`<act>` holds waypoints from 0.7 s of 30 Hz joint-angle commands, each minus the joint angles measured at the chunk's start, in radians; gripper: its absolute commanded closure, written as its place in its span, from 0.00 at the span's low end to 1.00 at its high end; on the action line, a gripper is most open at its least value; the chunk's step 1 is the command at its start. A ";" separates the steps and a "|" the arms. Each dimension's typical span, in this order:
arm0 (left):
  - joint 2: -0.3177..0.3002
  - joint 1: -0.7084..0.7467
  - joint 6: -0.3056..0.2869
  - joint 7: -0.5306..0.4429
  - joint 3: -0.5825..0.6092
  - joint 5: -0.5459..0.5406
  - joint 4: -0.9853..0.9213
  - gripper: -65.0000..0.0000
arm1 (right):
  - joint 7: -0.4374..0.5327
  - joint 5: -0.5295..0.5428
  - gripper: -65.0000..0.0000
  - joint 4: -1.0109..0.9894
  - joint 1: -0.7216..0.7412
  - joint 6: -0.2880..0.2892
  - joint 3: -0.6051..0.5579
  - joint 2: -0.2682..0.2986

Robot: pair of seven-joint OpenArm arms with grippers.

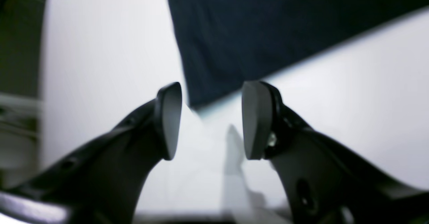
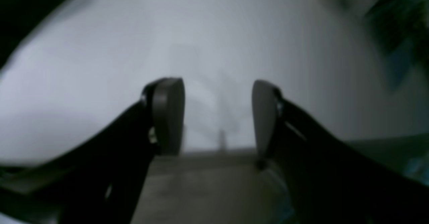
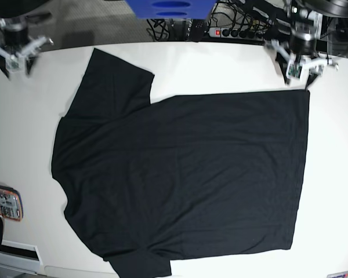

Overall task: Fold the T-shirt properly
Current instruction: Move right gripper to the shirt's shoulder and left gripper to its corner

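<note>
Both jaws gape empty; the T-shirt lies flat on the table.

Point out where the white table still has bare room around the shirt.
The plain black short-sleeved T-shirt fills the middle of the white table. Bare strips: left of the sleeves, along the far edge between both grippers, and right of the hem. Tightest is the far-right hem corner, where the open left gripper hovers.
</note>
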 commanded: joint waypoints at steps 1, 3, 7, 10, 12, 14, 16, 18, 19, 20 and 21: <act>-0.008 0.007 -0.009 -0.022 -0.010 0.031 0.019 0.57 | -0.008 -0.074 0.52 0.015 -0.021 -0.014 -0.026 0.006; -0.008 -0.010 -0.032 -0.021 -0.007 0.069 0.021 0.57 | -0.038 -0.223 0.52 0.017 0.002 -0.014 -0.109 0.006; 0.029 -0.078 -0.107 -0.018 -0.012 0.088 0.021 0.57 | -0.091 -0.318 0.52 0.030 0.065 -0.009 -0.210 0.006; 0.033 -0.095 -0.161 -0.018 -0.013 0.088 0.021 0.57 | -0.101 -0.321 0.52 0.043 0.076 0.080 -0.239 0.006; 0.032 -0.099 -0.173 -0.018 -0.013 0.089 0.021 0.57 | -0.100 -0.322 0.52 0.060 0.079 0.159 -0.247 0.006; 0.030 -0.111 -0.184 -0.018 -0.009 0.120 0.027 0.57 | -0.097 -0.324 0.52 0.061 0.091 0.241 -0.247 0.006; 0.035 -0.118 -0.192 -0.018 -0.007 0.187 0.027 0.57 | -0.097 -0.325 0.52 0.061 0.091 0.273 -0.248 0.006; 0.036 -0.118 -0.192 -0.018 -0.006 0.252 0.027 0.57 | -0.084 -0.336 0.52 0.061 0.090 0.273 -0.253 0.006; 0.039 -0.118 -0.192 -0.018 -0.004 0.282 0.027 0.57 | -0.064 -0.353 0.52 0.061 0.091 0.273 -0.267 0.006; 0.052 -0.119 -0.192 -0.018 0.008 0.305 0.027 0.57 | -0.041 -0.372 0.52 0.063 0.088 0.273 -0.282 0.006; 0.059 -0.119 -0.192 -0.018 0.016 0.324 0.027 0.57 | -0.025 -0.382 0.52 0.063 0.084 0.273 -0.300 0.006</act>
